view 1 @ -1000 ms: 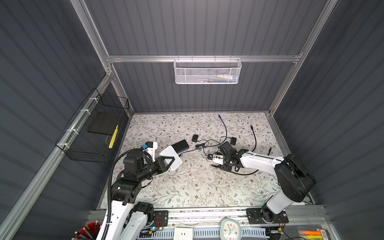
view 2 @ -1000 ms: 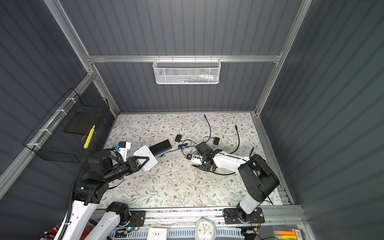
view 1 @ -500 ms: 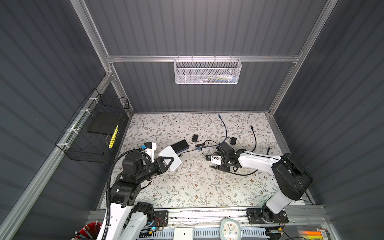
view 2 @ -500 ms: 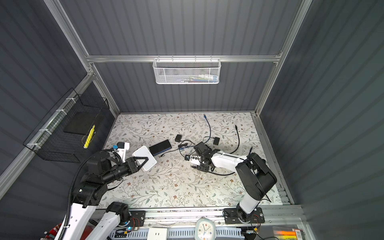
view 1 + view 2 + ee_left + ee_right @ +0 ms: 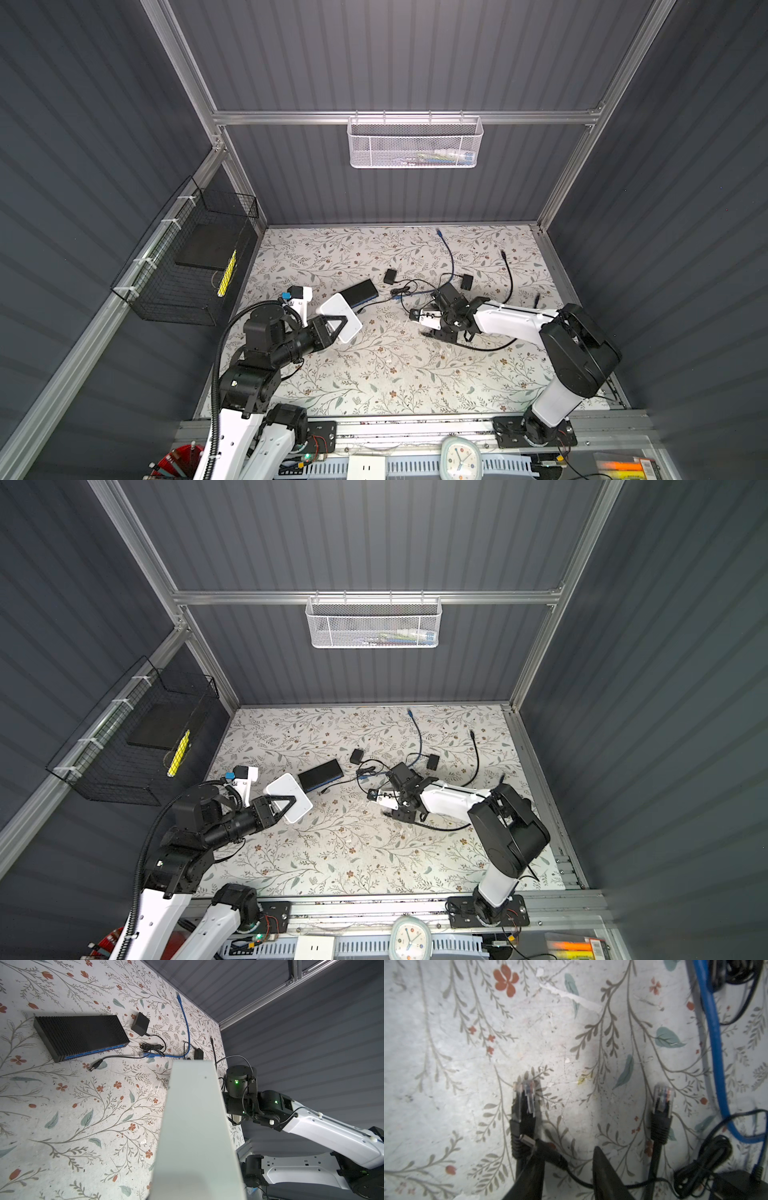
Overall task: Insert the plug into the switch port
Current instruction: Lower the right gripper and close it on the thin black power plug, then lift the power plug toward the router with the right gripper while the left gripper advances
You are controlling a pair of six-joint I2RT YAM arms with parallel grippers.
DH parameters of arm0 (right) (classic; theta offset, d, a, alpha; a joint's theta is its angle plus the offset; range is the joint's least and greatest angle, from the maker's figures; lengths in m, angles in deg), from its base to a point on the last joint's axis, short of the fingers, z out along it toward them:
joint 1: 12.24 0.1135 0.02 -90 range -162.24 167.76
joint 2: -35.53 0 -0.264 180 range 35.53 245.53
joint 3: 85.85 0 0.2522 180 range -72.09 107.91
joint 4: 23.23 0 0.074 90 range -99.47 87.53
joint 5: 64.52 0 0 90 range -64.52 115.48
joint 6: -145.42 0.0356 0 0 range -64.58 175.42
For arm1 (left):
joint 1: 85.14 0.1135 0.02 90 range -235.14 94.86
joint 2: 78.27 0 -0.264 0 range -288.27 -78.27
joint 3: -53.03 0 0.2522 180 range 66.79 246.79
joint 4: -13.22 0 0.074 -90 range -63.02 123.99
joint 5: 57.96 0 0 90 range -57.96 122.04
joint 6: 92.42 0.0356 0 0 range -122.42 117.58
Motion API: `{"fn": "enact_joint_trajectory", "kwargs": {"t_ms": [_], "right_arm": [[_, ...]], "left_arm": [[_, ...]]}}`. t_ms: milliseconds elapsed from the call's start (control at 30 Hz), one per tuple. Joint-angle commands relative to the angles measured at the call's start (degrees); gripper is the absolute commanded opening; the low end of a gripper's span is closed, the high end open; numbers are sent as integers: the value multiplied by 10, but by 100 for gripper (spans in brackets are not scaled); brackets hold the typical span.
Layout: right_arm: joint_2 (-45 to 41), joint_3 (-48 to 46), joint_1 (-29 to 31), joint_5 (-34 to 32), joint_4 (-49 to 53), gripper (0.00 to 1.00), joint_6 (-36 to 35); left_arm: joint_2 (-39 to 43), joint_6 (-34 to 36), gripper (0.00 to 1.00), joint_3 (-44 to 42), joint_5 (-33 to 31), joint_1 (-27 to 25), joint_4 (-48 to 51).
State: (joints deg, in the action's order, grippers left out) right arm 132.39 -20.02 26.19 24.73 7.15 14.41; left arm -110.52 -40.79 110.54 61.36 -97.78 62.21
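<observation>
My left fingers [image 5: 326, 322] are pinching the flat white rectangular box [image 5: 338, 307] by one edge. My right fingers [image 5: 606, 1176] stand spread, low over the floral-patterned surface [image 5: 446, 1064]. The clear-tipped plug on its black cable [image 5: 526, 1103] lies on that surface, right against one finger, not gripped.

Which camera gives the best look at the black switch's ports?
The left wrist view: the black switch lies large and unblocked, blue port face showing. In both top views it is small, beside the white box. The right wrist view misses it.
</observation>
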Motion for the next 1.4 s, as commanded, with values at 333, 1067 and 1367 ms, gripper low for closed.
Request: {"fn": "enact_joint_trajectory", "kwargs": {"t_ms": [333, 1067, 1367], "right_arm": [[31, 13, -1, 28, 11, 33, -2], [31, 30, -18, 81, 8, 0, 23], [-13, 50, -31, 112, 11, 0, 55]], "left_arm": [[8, -4, 0, 5, -3, 3, 6], [6, -4, 0, -4, -6, 3, 5], [-31, -4, 0, -1, 6, 3, -33]]}}
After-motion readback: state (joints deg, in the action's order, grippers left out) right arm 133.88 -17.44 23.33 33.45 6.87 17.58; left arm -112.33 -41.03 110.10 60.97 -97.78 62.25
